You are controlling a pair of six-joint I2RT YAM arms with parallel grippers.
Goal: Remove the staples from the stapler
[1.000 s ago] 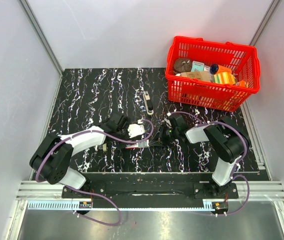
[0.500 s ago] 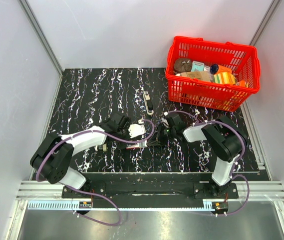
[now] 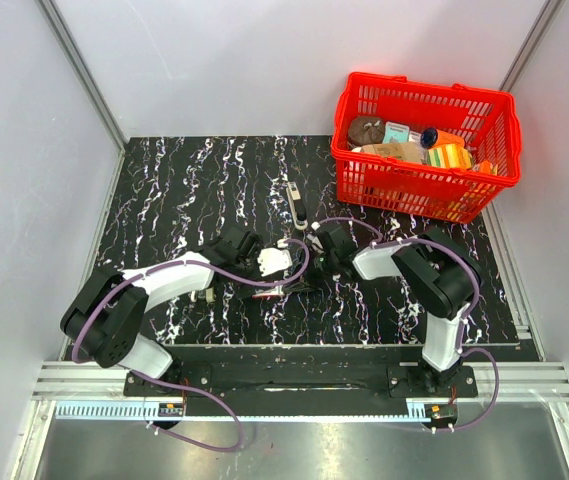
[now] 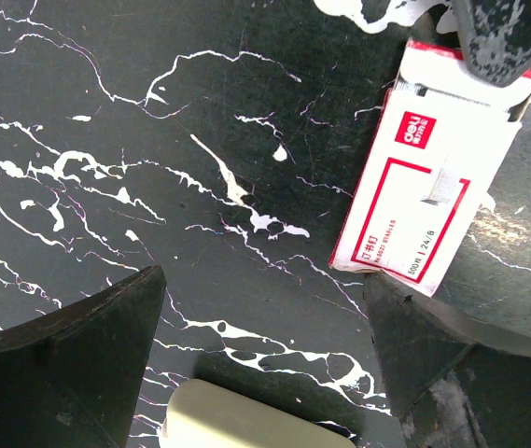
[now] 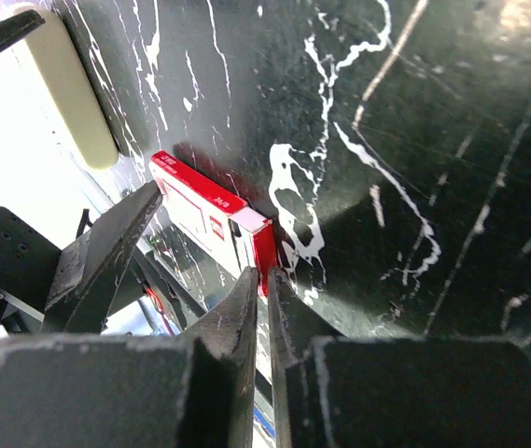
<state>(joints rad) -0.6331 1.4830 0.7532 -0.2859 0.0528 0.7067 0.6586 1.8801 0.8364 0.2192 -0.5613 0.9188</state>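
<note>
A small black and cream stapler [image 3: 296, 205] lies on the black marbled table [image 3: 184, 190], apart from both grippers. A white and red staple box [image 4: 428, 201] lies open on the table, a strip of staples showing at its top end. It also shows in the right wrist view [image 5: 211, 217]. My right gripper [image 5: 263, 275] is shut, its tip at the red end of the box; nothing shows between the fingers. My left gripper [image 4: 265, 280] is open and empty, the box just beyond its right finger [image 4: 433, 364]. A cream rounded block [image 4: 256, 425] lies between the left fingers.
A red plastic basket [image 3: 404, 190] holding several items stands at the back right. Both grippers [image 3: 316, 262] [image 3: 262, 258] meet close together at the table's front middle, with purple cables looping over them. Grey walls enclose the table.
My right gripper has moved left and a little away from me, closing in on the staple box. The left arm has stayed put.
</note>
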